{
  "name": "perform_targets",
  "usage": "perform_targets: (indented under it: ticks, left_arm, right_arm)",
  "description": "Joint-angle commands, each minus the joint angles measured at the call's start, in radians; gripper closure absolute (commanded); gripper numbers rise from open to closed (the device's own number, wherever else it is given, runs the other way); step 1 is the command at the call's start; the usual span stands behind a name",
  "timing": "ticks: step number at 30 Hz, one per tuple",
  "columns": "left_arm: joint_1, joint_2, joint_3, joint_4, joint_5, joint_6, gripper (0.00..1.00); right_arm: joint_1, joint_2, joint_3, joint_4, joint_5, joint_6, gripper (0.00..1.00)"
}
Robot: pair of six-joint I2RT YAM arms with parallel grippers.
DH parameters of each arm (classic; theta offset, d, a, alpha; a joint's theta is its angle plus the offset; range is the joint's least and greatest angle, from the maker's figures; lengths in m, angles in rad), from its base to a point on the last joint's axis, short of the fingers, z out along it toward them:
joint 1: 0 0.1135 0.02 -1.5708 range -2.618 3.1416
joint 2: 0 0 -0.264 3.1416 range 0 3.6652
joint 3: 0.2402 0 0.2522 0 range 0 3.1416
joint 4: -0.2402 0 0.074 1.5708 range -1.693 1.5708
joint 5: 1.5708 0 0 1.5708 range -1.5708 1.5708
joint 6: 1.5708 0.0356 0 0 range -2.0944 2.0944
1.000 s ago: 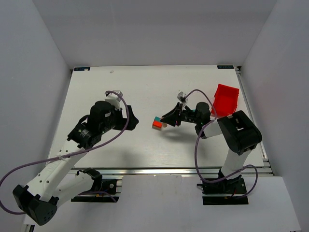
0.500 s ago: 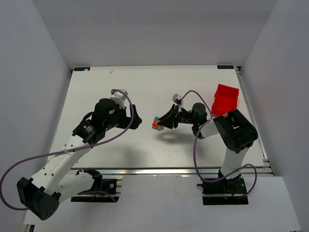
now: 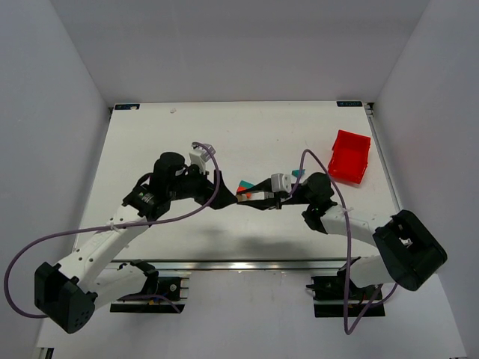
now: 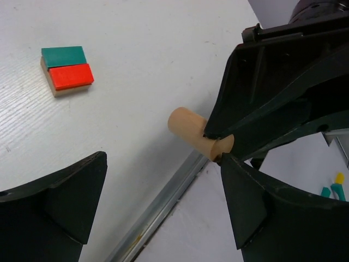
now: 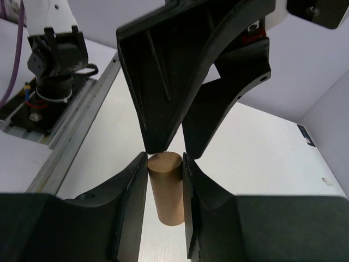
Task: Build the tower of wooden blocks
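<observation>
A small stack lies on the table: a teal piece and a red block side by side on a tan block (image 4: 65, 71), also seen in the top view (image 3: 243, 187). My right gripper (image 5: 165, 180) is shut on a tan wooden cylinder (image 5: 166, 188) and holds it above the table, just near of the stack (image 3: 251, 198). My left gripper (image 4: 163, 202) is open and faces the right gripper tip to tip (image 3: 227, 196). The cylinder (image 4: 196, 134) points toward it, its held end close to the left gripper's right finger (image 4: 256, 207).
A red plastic bin (image 3: 349, 156) stands at the right of the table. A small teal piece (image 3: 299, 173) lies near the right arm. The table's aluminium front rail (image 4: 158, 207) runs along its near edge.
Both arms have swung inward and the grippers now meet tip to tip in front of the stack. The right arm has risen and reaches left.
</observation>
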Motion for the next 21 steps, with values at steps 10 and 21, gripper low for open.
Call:
perform_targets:
  ticks: [10,21]
  left_arm:
    - [-0.008,-0.115,-0.044,0.016,0.077,-0.097,0.12]
    - [-0.011,-0.081,-0.019,-0.038,-0.134,-0.169,0.26]
  right_arm:
    - [0.112,-0.077,0.075,-0.341,0.203,-0.278,0.77]
    - [0.176,-0.085,0.11,-0.409,0.341,-0.327,0.78]
